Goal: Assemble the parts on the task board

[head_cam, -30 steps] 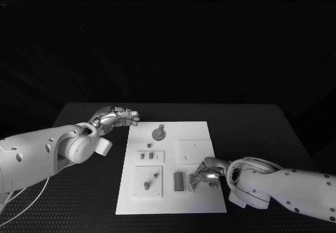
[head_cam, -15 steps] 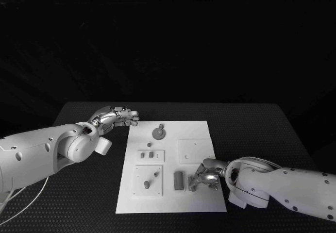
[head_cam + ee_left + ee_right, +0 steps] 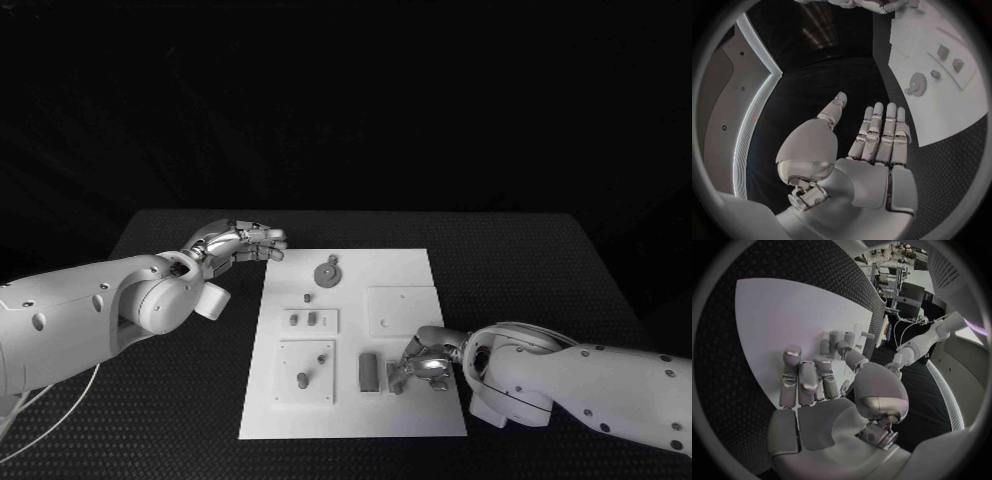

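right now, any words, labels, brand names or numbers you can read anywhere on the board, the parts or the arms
None can be read.
Task board: plain white, with no print that shows.
Parts, such as the gear: no markings can be made out.
Left hand and right hand: bare metal and white shells, no legible label or logo.
Clutter in the room behind, in the right wrist view: too small and blurred to read.

Right hand (image 3: 421,366) covers part beside grey bar (image 3: 369,372); grasp cannot be told; task board (image 3: 411,420) parts too small.
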Robot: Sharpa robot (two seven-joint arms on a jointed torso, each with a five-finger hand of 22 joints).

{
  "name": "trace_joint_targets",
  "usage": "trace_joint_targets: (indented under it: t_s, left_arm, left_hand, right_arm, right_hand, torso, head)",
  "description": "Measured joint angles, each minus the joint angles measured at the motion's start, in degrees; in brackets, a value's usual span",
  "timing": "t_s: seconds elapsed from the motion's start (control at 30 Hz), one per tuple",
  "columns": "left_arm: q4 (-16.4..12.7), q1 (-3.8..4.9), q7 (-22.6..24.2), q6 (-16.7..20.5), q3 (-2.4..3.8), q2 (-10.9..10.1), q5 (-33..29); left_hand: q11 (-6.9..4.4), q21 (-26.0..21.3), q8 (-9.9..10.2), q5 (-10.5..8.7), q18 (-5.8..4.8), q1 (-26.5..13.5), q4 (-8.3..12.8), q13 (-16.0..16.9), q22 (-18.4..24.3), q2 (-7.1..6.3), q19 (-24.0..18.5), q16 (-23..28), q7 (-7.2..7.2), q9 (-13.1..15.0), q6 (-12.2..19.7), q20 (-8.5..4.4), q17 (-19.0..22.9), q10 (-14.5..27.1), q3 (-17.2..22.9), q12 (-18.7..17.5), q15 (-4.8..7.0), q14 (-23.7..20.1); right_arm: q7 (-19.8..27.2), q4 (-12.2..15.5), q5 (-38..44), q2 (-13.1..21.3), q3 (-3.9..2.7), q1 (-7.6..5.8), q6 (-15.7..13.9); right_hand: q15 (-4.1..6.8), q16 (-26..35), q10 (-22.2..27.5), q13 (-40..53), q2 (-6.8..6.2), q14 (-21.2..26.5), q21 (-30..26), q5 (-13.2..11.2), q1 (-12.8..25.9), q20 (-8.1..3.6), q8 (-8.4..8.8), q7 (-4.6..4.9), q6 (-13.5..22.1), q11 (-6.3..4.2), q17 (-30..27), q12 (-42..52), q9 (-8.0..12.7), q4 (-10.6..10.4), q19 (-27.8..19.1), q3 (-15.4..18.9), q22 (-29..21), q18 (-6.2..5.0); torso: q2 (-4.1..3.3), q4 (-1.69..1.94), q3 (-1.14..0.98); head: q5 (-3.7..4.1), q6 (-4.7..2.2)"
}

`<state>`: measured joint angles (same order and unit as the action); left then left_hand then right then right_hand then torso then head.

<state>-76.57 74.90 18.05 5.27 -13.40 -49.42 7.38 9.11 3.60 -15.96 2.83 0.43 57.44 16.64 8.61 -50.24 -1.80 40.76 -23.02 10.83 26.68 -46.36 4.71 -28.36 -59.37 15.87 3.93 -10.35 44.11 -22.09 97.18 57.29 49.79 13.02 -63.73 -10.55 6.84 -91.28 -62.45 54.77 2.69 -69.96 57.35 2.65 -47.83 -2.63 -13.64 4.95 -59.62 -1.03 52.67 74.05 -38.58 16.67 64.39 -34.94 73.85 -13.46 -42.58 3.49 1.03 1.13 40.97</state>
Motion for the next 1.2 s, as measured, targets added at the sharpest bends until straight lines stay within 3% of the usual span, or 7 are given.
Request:
trace_joint_targets:
  t_s: [0.27, 0.53, 0.8, 1.2]
  left_arm:
    - [0.0, 0.00, -0.2, -0.1, -0.01, -0.1, 0.0]
    - [0.1, 0.00, -0.5, -0.4, -0.04, -0.1, 0.0]
    - [0.2, 0.00, -0.7, -0.6, -0.04, -0.1, 0.0]
    - [0.2, 0.00, -0.9, -0.9, -0.08, -0.1, 0.0]
  left_hand:
    - [0.00, 0.0, 0.0, 0.00, 0.00, 0.0, 0.0, -0.1, 0.0, 0.00, 0.0, 0.0, 0.00, 0.0, 0.0, 0.00, 0.1, 0.0, 0.0, 0.0, 0.00, 0.0]
    - [0.20, 0.0, 0.0, 0.00, 0.00, 0.0, 0.0, -0.2, 0.2, 0.00, 0.0, 0.2, 0.00, -0.1, 0.0, 0.00, 0.2, 0.2, 0.3, 0.0, 0.00, 0.0]
    - [0.20, 0.0, 0.0, 0.00, 0.00, 0.0, 0.0, -0.3, 0.3, 0.00, 0.0, 0.2, 0.00, -0.1, 0.0, 0.00, 0.2, 0.2, 0.3, 0.0, 0.00, 0.0]
    - [0.26, 0.0, 0.0, 0.00, 0.00, 0.0, 0.0, -0.3, 0.3, 0.00, 0.0, 0.2, 0.00, 0.0, 0.0, 0.00, 0.3, 0.1, 0.3, 0.0, 0.00, 0.0]
  right_arm:
    - [0.0, -0.2, 0.0, -0.1, -0.01, 0.00, -0.6]
    - [-0.2, -0.4, 0.0, -0.3, 0.06, 0.06, -0.9]
    - [-0.3, -0.6, 0.0, -0.5, 0.07, 0.07, -1.0]
    - [0.0, -0.6, 0.1, 0.1, 0.05, 0.07, -0.8]
  right_hand:
    - [-0.01, 0.2, 0.0, 0.1, -0.25, 0.0, 0.0, 0.0, 1.2, 0.01, 0.20, -0.02, 0.0, 0.00, 0.2, -0.1, 0.2, -0.1, 0.0, 0.4, 0.0, 0.00]
    - [-0.02, 0.4, 0.0, 0.2, -2.30, 0.0, -0.4, 0.0, 3.7, 0.02, 0.32, 0.00, -0.2, 0.00, 0.2, -0.5, 0.6, -0.6, 0.0, 0.9, -0.1, 0.00]
    - [-0.02, 0.7, 0.0, 0.4, -4.58, 0.0, -0.7, 0.0, 6.0, 0.07, 0.60, 0.01, -0.4, 0.01, 0.1, -0.7, 1.2, -2.8, 0.1, 0.1, -0.3, 0.00]
    - [-0.03, 0.9, 0.0, 0.7, -9.02, 0.0, -1.1, 0.0, 7.0, -0.13, 0.69, -0.08, -0.5, 0.01, 0.1, -0.9, 1.5, -5.2, 0.5, -1.0, -0.3, 0.00]
  torso:
    - [0.00, -0.01, -0.02]
    - [0.00, -0.04, -0.06]
    - [0.00, -0.04, -0.06]
    - [0.00, -0.03, -0.05]
  head:
    - [-0.02, -0.02]
    - [0.01, 0.03]
    - [0.01, 0.03]
    - [0.06, 0.02]
